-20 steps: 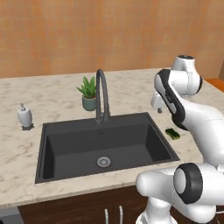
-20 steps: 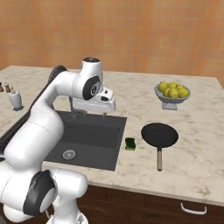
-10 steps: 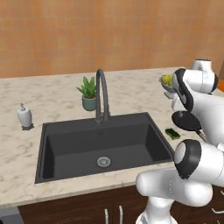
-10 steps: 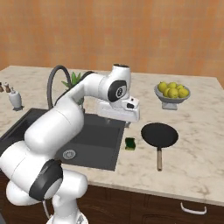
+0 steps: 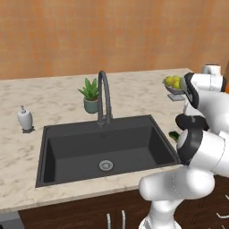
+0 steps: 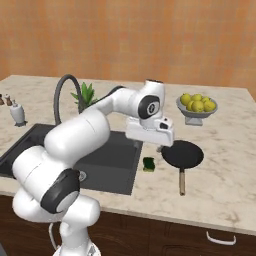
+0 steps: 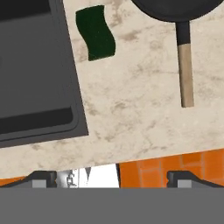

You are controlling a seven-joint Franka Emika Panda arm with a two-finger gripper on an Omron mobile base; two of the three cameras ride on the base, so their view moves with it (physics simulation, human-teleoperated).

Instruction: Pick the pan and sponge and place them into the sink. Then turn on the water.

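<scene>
The black pan with its light wooden handle lies on the counter right of the sink. The green sponge lies between the sink's right rim and the pan. My gripper hangs open above the counter, just over the sponge and the pan's left edge, holding nothing. In the hand view the sponge is at upper left, the pan and its handle at upper right, the sink on the left, and my gripper spread wide. No stream falls from the faucet.
A potted plant stands behind the faucet and a soap dispenser left of the sink. A bowl of lemons sits behind the pan. Two small shakers stand at the far left.
The arm has swung to the right, from above the sink to above the counter by the sponge and pan. The gripper has stayed open.
</scene>
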